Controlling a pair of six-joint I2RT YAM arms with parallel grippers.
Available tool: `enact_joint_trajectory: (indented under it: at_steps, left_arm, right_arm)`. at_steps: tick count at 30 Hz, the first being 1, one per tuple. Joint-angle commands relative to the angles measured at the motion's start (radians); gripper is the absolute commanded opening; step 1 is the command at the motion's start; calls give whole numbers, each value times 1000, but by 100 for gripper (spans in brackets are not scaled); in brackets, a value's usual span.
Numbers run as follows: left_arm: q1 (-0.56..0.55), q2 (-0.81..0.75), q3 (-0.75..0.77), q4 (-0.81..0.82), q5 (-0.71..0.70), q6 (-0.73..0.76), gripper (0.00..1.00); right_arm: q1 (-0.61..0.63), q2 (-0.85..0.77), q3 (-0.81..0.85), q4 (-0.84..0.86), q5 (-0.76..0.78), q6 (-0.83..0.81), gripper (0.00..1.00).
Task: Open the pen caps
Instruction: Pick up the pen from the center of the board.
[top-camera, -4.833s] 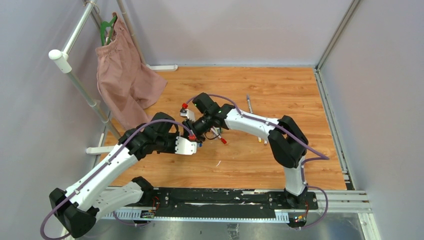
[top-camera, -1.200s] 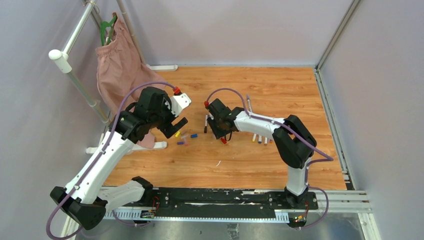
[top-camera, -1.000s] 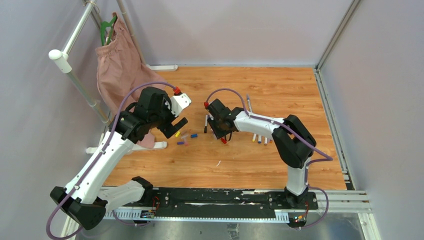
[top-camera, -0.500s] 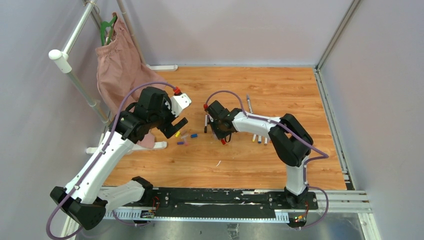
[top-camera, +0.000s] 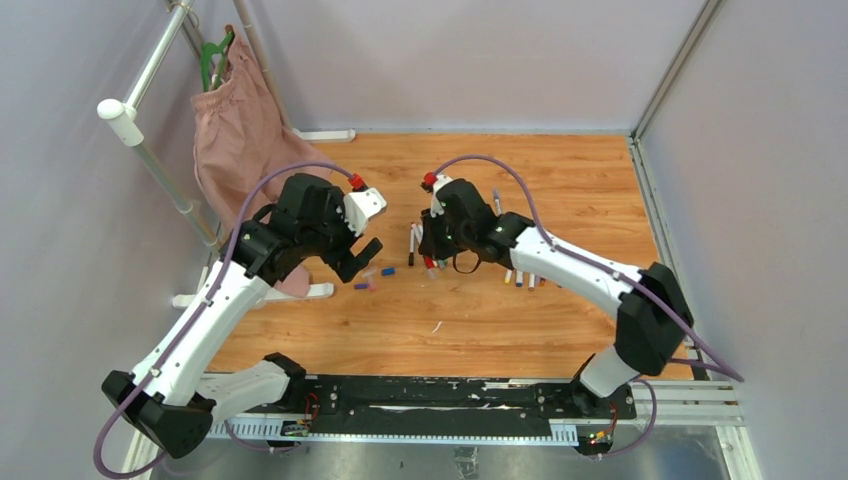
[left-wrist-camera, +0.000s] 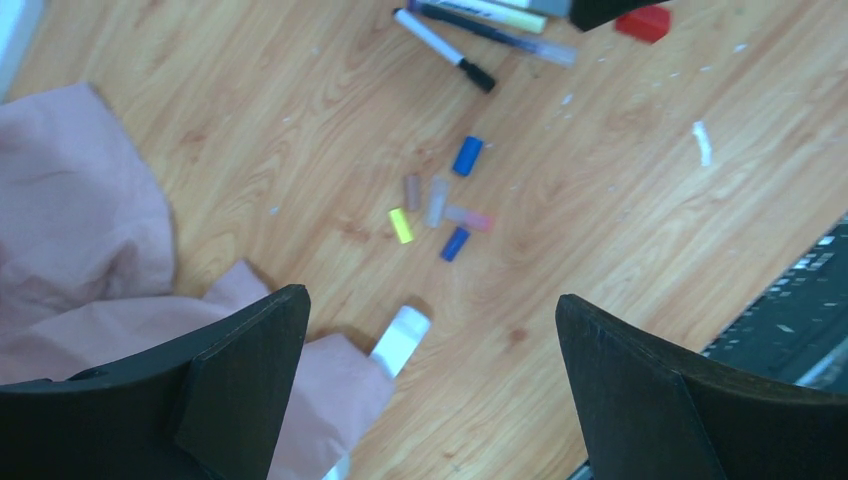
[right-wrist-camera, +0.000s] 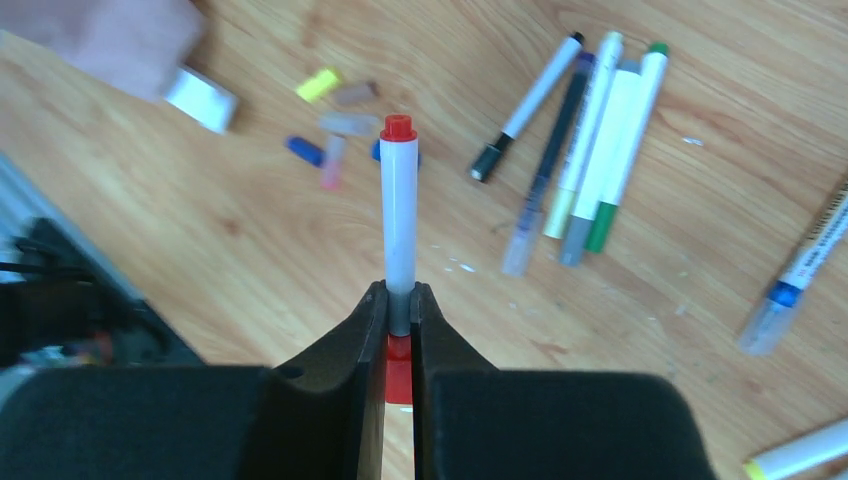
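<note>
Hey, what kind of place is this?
Probably a robot lab test cell: two robot arms bolted to a rail, plain grey walls around a wooden table, pens and caps scattered on it.

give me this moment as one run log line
left tool: open, facing loose caps | right tool: shut on red pen | other pens: lying on table

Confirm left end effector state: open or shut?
Open. In the left wrist view, the left end effector has its fingers wide apart with nothing between them; loose pen caps lie on the table beyond.
</note>
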Motion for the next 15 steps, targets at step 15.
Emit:
enact_joint_trajectory:
  at_steps: [15]
  left_arm:
    - [8, -13, -69, 113, 371, -190, 98]
  right_arm:
    - [222, -178, -100, 499, 245, 489, 0]
